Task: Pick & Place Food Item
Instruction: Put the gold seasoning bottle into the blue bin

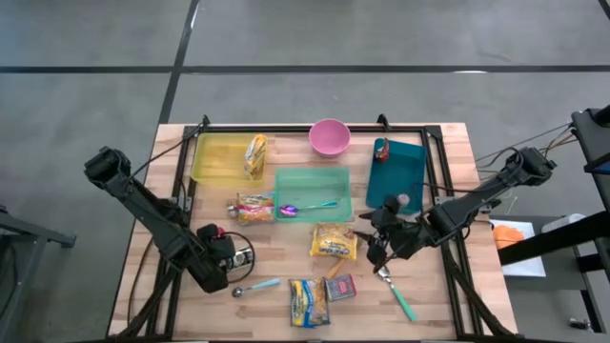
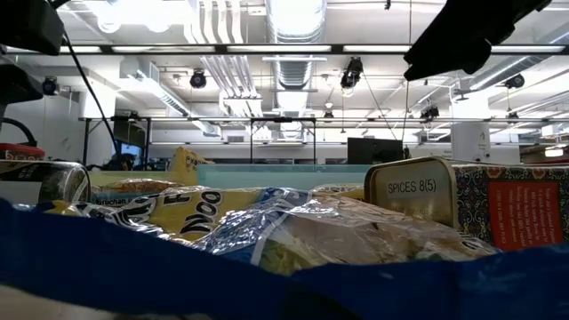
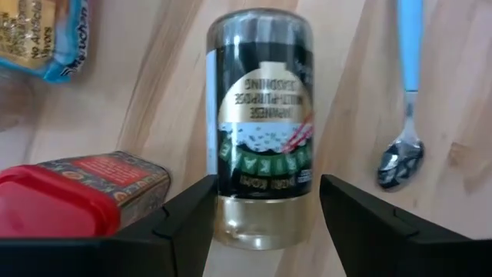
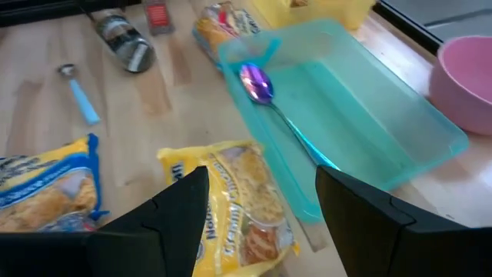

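The left gripper [image 3: 263, 223], fingers spread and empty, hovers over a seasoning bottle [image 3: 261, 123] lying on its side on the table's [image 1: 276, 262] near left, long axis running left-right.

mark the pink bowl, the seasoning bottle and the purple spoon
pink bowl [image 1: 329, 137], high view, centre of its inside.
seasoning bottle [image 3: 262, 131], left wrist view, middle of the label.
purple spoon [image 4: 256, 81], right wrist view, on its bowl end.

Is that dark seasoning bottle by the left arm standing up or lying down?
Lying down. The seasoning bottle rests on its side on the wooden table, its label running along the wood, beside a blue-handled spoon.
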`<move>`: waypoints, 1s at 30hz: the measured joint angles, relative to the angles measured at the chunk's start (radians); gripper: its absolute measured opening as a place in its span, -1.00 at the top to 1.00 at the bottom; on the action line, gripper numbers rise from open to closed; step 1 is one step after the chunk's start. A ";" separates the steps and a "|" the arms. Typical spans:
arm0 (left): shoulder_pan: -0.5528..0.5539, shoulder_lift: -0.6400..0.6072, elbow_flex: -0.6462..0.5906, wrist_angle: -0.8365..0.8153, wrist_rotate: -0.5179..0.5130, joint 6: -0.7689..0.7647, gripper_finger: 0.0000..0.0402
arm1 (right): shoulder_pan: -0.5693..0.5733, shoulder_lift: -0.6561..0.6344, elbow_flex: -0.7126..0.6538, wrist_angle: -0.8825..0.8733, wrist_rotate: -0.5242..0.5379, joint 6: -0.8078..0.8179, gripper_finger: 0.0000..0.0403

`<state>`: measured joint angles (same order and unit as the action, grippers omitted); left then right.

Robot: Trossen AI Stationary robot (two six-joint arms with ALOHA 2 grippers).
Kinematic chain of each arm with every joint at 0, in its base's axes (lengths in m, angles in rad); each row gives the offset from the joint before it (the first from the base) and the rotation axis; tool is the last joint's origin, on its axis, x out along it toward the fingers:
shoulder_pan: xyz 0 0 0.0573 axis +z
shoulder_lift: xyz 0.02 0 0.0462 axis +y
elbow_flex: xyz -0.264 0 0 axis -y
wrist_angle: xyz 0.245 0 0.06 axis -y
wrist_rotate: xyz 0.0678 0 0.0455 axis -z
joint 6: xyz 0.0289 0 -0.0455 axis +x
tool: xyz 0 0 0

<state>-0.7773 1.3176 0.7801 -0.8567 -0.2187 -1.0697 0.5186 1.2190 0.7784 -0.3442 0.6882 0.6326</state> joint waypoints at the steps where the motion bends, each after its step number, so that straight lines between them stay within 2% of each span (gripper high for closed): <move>1: 0.000 0.000 -0.002 -0.002 0.002 0.000 -0.18 | 0.000 0.000 0.000 0.008 -0.009 -0.006 -0.18; 7: 0.028 0.003 -0.002 0.004 0.009 0.028 -0.18 | 0.000 0.000 0.000 0.011 -0.016 -0.007 -0.18; 13: 0.090 0.003 -0.002 0.025 0.079 0.090 -0.21 | 0.000 0.000 0.000 0.013 -0.016 -0.001 -0.18; 24: 0.145 0.013 -0.001 0.076 0.093 0.160 -0.76 | 0.000 0.000 0.000 0.013 -0.016 -0.004 -0.18; 30: 0.145 0.069 -0.001 0.115 0.092 0.215 -0.86 | 0.000 0.000 0.000 0.013 -0.016 0.000 -0.18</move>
<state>-0.6323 1.3862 0.7788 -0.7417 -0.1265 -0.8546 0.5186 1.2190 0.7784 -0.3313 0.6727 0.6327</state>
